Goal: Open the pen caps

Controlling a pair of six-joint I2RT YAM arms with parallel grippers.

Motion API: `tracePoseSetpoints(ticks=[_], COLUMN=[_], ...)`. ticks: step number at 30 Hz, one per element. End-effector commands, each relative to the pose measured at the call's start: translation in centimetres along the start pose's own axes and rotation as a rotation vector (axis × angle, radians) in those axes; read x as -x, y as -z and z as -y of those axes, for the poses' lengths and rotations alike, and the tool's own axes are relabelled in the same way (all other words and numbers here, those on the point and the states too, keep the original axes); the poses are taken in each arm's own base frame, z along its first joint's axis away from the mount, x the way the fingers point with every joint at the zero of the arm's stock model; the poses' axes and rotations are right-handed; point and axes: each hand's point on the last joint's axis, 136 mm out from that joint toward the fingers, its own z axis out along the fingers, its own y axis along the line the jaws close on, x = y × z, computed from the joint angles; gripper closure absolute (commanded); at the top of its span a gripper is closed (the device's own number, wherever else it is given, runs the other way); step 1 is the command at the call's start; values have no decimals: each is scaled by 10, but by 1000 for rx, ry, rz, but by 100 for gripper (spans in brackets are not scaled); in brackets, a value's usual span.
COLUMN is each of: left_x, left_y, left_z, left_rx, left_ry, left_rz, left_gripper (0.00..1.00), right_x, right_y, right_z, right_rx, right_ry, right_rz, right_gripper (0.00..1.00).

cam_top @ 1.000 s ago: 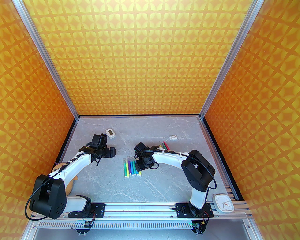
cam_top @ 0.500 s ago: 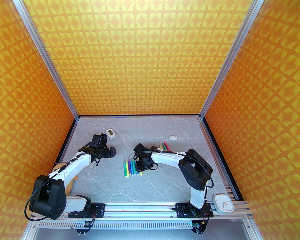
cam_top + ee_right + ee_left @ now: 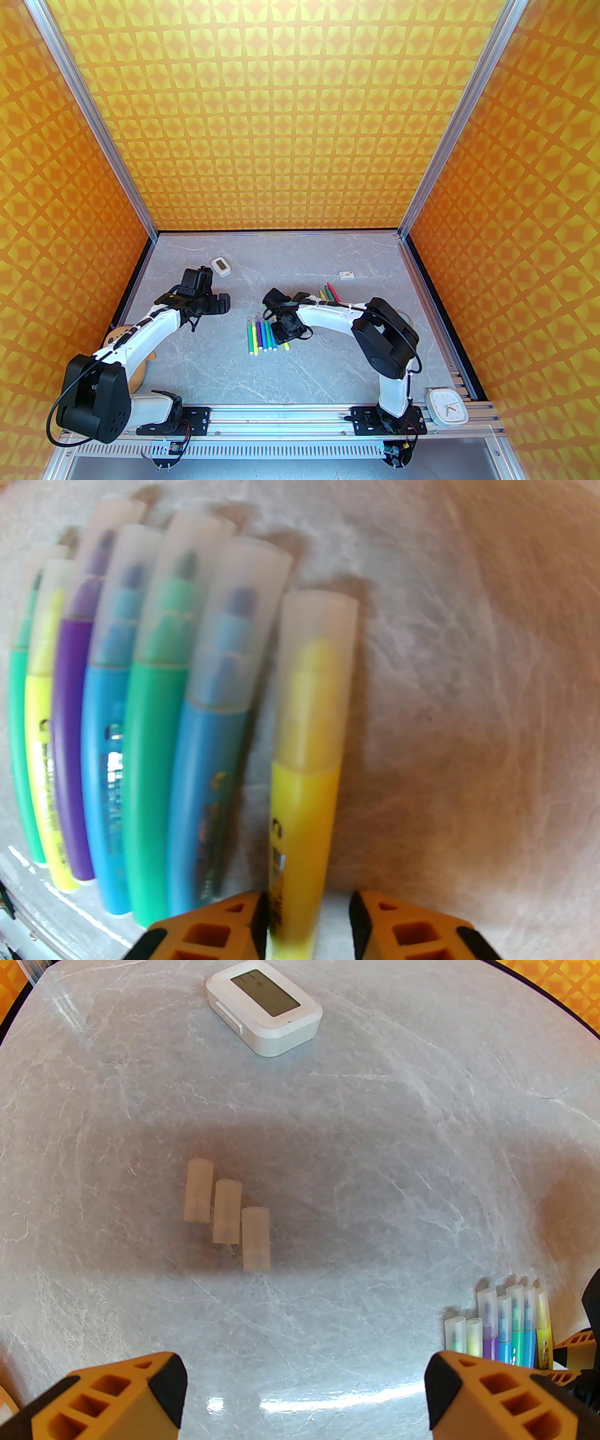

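Right gripper [image 3: 307, 906]: the jaws straddle the lower barrel of the yellow pen [image 3: 304, 808]. One pad is against it, with a sliver of gap at the other, so the pen is not yet clamped. The pen lies flat on the table [image 3: 328, 365] at the right end of the row. Its translucent cap [image 3: 316, 667] is on and points away from the fingers. The six other capped pens [image 3: 140, 714] lie just beside it, the nearest blue one almost touching.

Left gripper [image 3: 304, 1382]: jaws wide and empty, hanging above three loose caps [image 3: 227, 1213] near a small white display unit [image 3: 265, 1004].

Step, as you should read it: three pens look done and the fourth pick is under way.

Next move: seat both pads square on the yellow barrel without nudging the blue neighbour. Lift it clear, then present the cap end to the left gripper for a straight pull along the pen's axis.
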Motion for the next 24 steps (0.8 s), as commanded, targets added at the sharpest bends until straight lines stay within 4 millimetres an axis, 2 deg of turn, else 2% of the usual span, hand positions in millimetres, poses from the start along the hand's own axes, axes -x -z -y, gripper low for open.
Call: tracePoseSetpoints(ticks=[1,9,14,24], left_x=[-2,-1,0,3], left_y=[4,6,8,14], left_z=[-1,0,-1,1], left_rx=[-14,-15,-14,-24], left_ry=[-1,-2,1,9], left_rz=[1,6,9,25], left_gripper=[12,12,12,12], right_x=[-14,-13,-12,-9], right_y=[-12,-12,-19,-35], right_z=[37,48,44,32], right_rx=[-176,-247,-231,-126], right_ry=[13,30,44,43], right_rz=[-68,-80,-88,-100], right_gripper=[66,69,72,83])
